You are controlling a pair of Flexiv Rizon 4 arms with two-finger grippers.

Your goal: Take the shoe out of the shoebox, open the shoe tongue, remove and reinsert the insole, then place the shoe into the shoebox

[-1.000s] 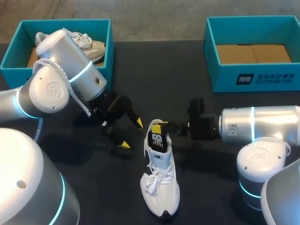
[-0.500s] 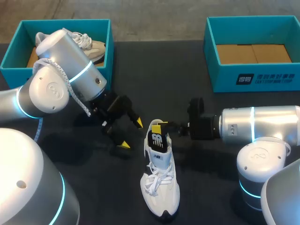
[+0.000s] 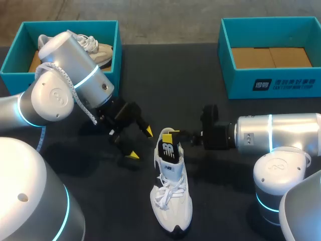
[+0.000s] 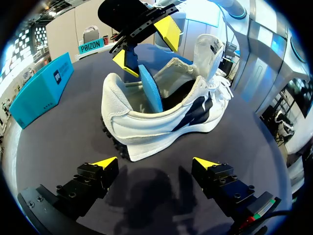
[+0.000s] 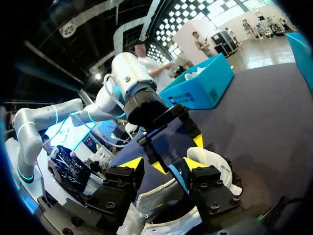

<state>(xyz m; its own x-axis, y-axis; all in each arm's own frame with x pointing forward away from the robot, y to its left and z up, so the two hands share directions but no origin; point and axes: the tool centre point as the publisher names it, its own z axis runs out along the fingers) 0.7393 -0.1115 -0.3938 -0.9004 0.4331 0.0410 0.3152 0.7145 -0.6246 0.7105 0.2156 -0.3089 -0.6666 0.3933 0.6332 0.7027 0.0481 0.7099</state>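
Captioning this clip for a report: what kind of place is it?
Probably a robotics test bench: two robot arms over a dark table, a white sneaker, teal shoeboxes.

You get even light from above on the dark table (image 3: pixel 165 80) — soft shadows fall beneath the left arm (image 3: pixel 70 75) and the shoe (image 4: pixel 156 120). The right wrist view reads dimmer.

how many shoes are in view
2: a white shoe on the table, and a beige shoe in the left shoebox, partly behind the left arm, which may hide more.
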